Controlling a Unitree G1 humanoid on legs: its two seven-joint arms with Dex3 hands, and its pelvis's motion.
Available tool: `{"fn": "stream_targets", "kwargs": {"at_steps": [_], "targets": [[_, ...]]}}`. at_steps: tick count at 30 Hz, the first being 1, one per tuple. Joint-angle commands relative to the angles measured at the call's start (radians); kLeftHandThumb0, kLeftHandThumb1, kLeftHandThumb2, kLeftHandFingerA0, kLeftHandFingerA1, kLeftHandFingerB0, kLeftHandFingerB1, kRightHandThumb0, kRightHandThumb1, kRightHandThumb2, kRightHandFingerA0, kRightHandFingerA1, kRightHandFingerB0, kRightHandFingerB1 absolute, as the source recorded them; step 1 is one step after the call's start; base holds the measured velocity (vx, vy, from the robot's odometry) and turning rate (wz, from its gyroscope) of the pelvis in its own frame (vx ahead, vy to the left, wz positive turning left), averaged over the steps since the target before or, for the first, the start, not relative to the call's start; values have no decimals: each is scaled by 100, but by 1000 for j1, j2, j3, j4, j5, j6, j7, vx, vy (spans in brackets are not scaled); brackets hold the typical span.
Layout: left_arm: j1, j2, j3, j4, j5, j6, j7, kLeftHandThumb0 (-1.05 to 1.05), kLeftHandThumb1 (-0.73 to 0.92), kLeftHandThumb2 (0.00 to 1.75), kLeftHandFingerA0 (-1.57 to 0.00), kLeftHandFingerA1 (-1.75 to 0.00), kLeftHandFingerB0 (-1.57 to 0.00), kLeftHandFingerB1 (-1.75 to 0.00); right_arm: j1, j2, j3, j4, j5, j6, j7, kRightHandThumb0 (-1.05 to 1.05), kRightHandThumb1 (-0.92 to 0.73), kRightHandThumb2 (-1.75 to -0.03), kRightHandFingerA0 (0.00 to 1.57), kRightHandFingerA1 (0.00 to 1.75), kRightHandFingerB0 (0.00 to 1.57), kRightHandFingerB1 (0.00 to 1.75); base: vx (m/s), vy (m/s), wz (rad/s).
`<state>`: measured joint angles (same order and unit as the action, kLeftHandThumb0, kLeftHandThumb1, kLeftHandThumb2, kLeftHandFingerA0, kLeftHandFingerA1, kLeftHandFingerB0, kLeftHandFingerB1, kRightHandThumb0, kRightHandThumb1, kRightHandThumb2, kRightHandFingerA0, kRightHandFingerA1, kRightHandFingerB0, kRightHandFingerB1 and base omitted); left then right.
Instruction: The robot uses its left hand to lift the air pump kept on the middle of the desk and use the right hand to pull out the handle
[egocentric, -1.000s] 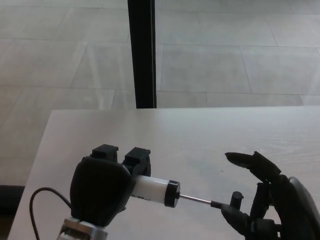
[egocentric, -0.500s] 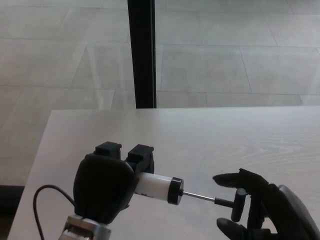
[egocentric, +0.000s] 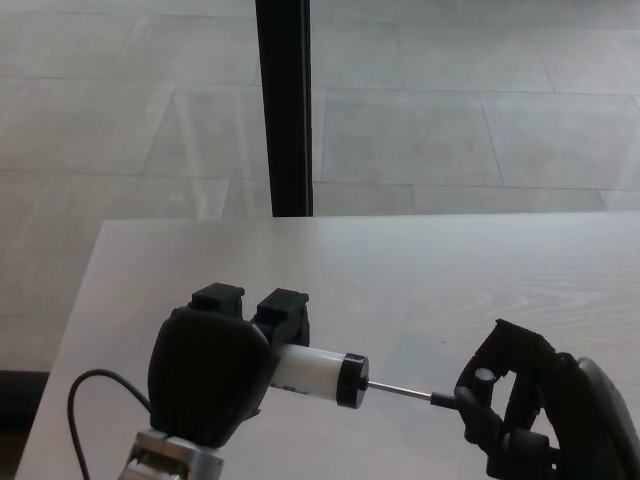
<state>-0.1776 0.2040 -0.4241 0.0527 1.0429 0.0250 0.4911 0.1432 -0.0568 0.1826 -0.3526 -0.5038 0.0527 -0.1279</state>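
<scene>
The left hand (egocentric: 215, 375) is clamped around the white barrel of the air pump (egocentric: 310, 372), holding it above the desk (egocentric: 420, 270) near the front edge, barrel lying roughly level and pointing toward the robot's right. A thin metal rod (egocentric: 400, 390) sticks out past the black end cap, so the plunger is already partly drawn. At the rod's far end, the right hand (egocentric: 510, 395) has its fingers curled around the small black handle (egocentric: 480, 385), gripping it.

The main risk from here looks like a sideways pull: if the right hand moves off the rod's line, the thin rod could bend or bind in the cap. The handle is small against those thick fingers, so it may slip out under tension. A hard tug could also drag the barrel through the left hand's grip, or twist the pump so it drops onto the desk.
</scene>
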Motion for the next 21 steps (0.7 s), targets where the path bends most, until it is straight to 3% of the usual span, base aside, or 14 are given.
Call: {"fn": "stream_targets", "kwargs": {"at_steps": [1, 15, 21], "targets": [[7, 10, 0, -1, 2, 4, 5, -10, 50, 115, -80, -175, -68, -156, -5, 11, -15, 6, -17, -30, -60, -35, -65, -102, 88, 175, 63, 170, 0, 0, 0], [16, 16, 4, -8, 4, 6, 6, -11, 53, 112, -80, -175, -66, -157, 5, 25, -28, 7, -28, -42, -101, -34, -63, -106, 91, 175, 68, 165, 0, 0, 0], [19, 15, 7, -16, 1, 7, 2, -12, 54, 110, -79, -175, -66, -155, 9, 14, -37, 26, -19, -78, -112, -28, -58, -116, 89, 175, 70, 164, 0, 0, 0]]}}
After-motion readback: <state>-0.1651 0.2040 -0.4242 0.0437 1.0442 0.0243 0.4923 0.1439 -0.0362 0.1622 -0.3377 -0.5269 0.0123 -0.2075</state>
